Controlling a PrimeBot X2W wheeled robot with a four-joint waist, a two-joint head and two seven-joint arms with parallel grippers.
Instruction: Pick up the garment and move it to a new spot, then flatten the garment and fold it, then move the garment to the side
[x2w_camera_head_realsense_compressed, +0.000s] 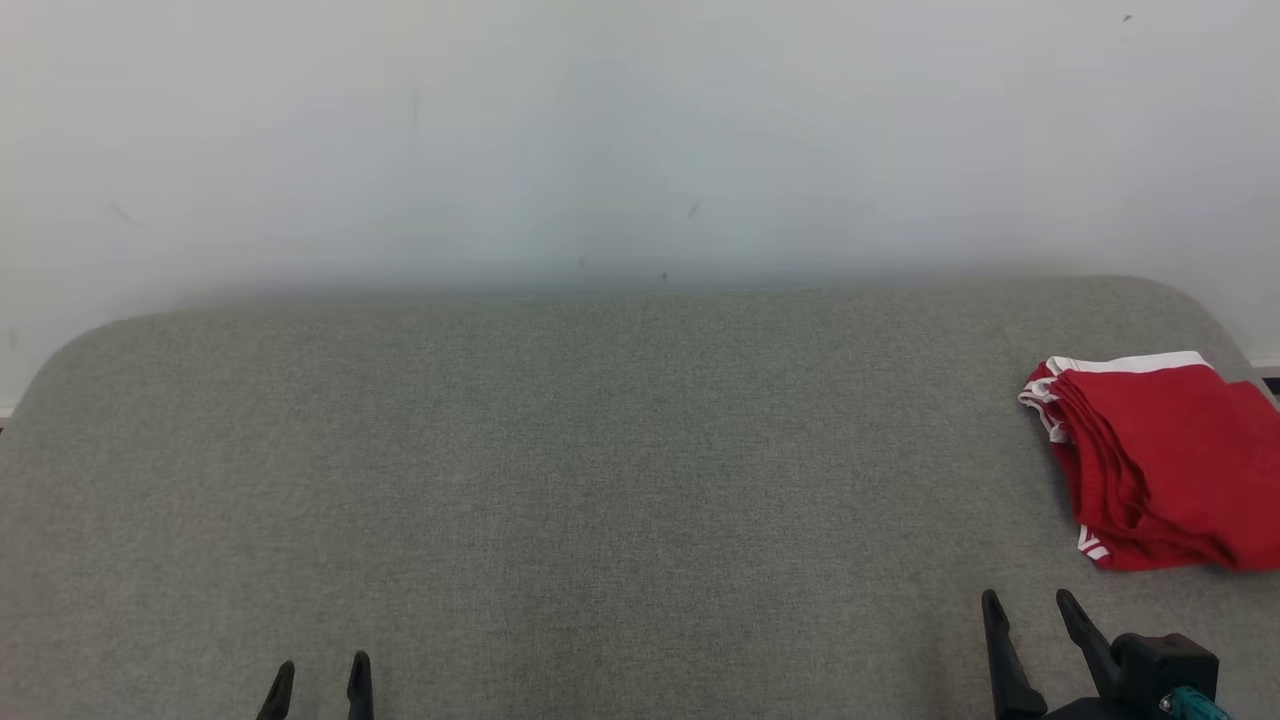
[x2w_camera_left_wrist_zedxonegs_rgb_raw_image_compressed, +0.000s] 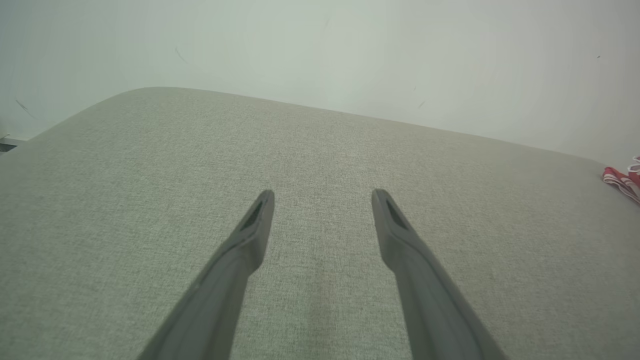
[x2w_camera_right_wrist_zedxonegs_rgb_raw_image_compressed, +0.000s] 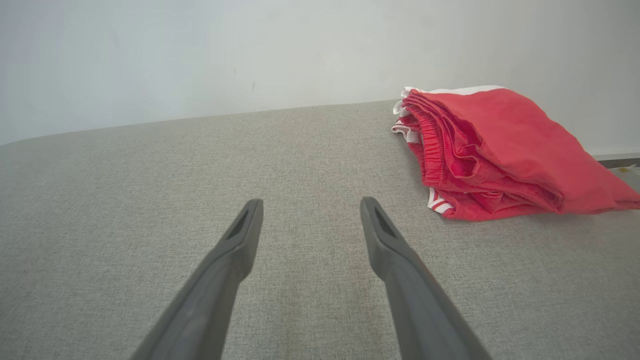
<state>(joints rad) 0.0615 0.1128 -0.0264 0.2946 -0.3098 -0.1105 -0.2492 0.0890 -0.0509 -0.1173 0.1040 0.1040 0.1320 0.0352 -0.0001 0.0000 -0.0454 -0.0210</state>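
The garment (x2w_camera_head_realsense_compressed: 1170, 460) is soft, matt red cloth, creased in layers, with white striped trim and a gathered elastic band. Beneath it, the grey surface (x2w_camera_head_realsense_compressed: 600, 480) is woven fabric, matt and finely grained. Behind the garment, the wall (x2w_camera_head_realsense_compressed: 600, 150) is smooth, pale and matt, with faint scuffs. The fingers of the left gripper (x2w_camera_head_realsense_compressed: 322, 663) and right gripper (x2w_camera_head_realsense_compressed: 1028, 596) look like smooth, matt dark plastic.

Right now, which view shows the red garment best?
The right wrist view: the red garment lies close and nearly whole, folded layers, waistband and white trim clear. The head view shows it smaller, cut by the right edge. The left wrist view catches a striped corner at its right edge.
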